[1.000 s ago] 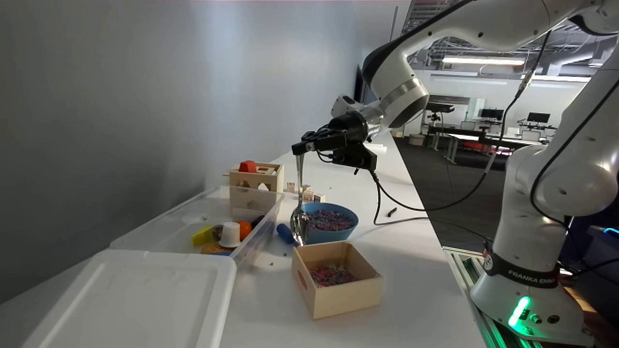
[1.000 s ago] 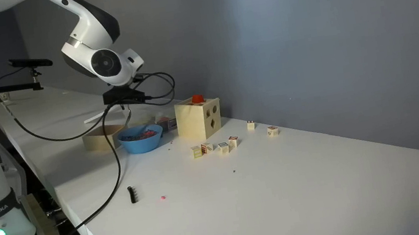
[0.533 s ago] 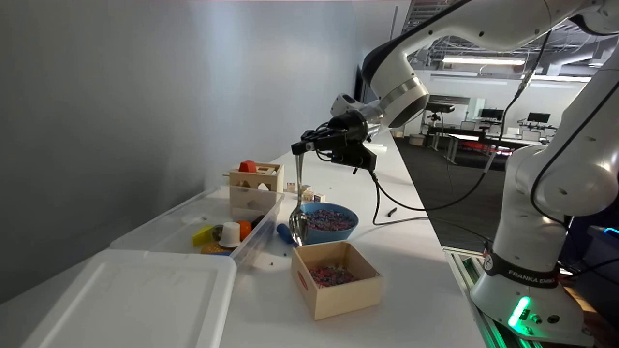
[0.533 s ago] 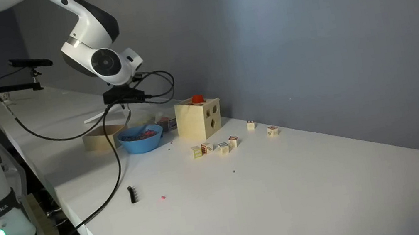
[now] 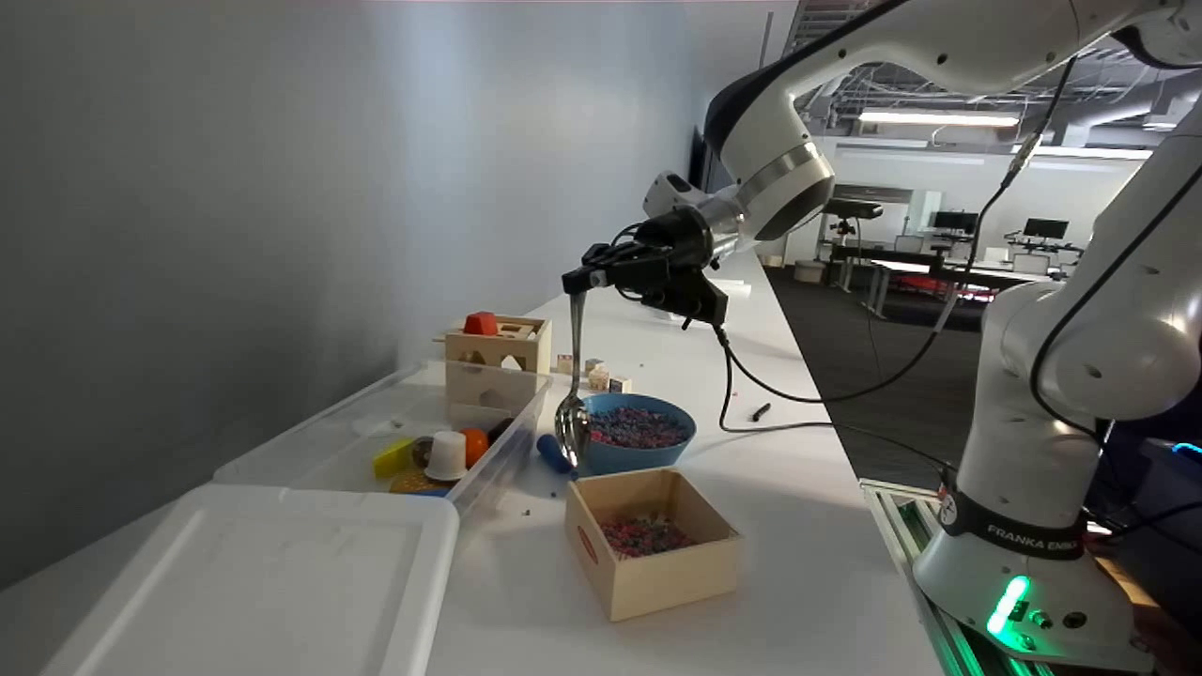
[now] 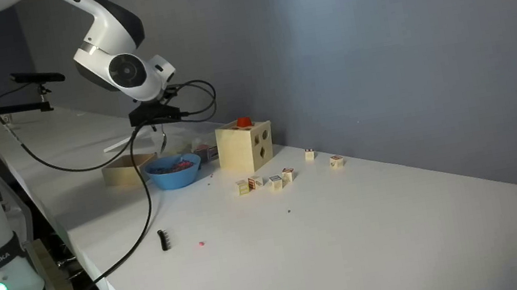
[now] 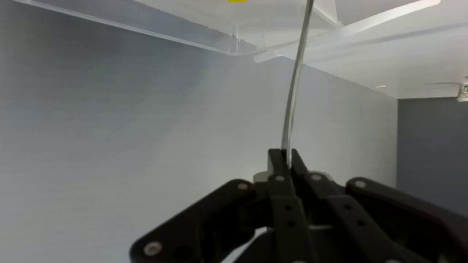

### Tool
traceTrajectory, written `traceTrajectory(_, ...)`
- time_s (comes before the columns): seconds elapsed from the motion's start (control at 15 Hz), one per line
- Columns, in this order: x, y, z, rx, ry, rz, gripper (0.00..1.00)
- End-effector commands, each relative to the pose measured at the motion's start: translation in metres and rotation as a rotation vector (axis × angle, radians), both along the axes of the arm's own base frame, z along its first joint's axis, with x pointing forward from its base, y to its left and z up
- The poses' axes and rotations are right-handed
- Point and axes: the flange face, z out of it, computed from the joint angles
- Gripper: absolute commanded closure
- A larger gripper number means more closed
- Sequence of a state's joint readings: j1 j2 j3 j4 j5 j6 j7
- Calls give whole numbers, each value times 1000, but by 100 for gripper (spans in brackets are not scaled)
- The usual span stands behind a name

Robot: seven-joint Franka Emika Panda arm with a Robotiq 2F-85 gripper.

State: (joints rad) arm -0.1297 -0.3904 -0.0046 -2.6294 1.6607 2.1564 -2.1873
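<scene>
Clamped tight, with close quarters below

Bounded on one side by a long grey wall (image 5: pixel 282 188) and opposite by the straight edge of a white table (image 6: pixel 355 233), with a broad stretch of tabletop in the foreground of an exterior view. Stationed past that edge, a white arm (image 5: pixel 1108 347), bent over the tabletop and trailing a black cable (image 6: pixel 149 198) down onto it.

Along the wall side, a clear bin (image 5: pixel 498 479) of toys (image 5: pixel 447 456), a white lid (image 5: pixel 272 591) close to its near end, and a wooden shape box (image 6: pixel 236 151) by its far end. Toward the edge, an open wooden box (image 5: pixel 676 577) and, close to it, a blue bowl (image 5: pixel 648 458), each with red and dark bits (image 5: pixel 639 429) inside. Little room between bowl and bin; more between bowl and table edge.

Above, a black gripper (image 7: pixel 285 151): jaws nearly together in the wrist view, parted only by the handle of a metal spoon (image 5: pixel 571 427), firmly pinched. Hanging almost upright, scoop end down, close to the blue bowl's rim in both exterior views; hard to tell whether touching.

Smaller still, a blue rod (image 5: pixel 554 453) in the gap by the bin, and lettered cubes (image 6: pixel 276 182) near the shape box.
</scene>
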Motion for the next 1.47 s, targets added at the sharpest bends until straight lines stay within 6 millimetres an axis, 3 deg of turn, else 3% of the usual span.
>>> traceTrajectory(0.0,0,12,9,6,5,62,99)
traceTrajectory(0.13,0,9,2,9,0,35,96)
traceTrajectory(1.4,13,23,6,-11,-26,77,99)
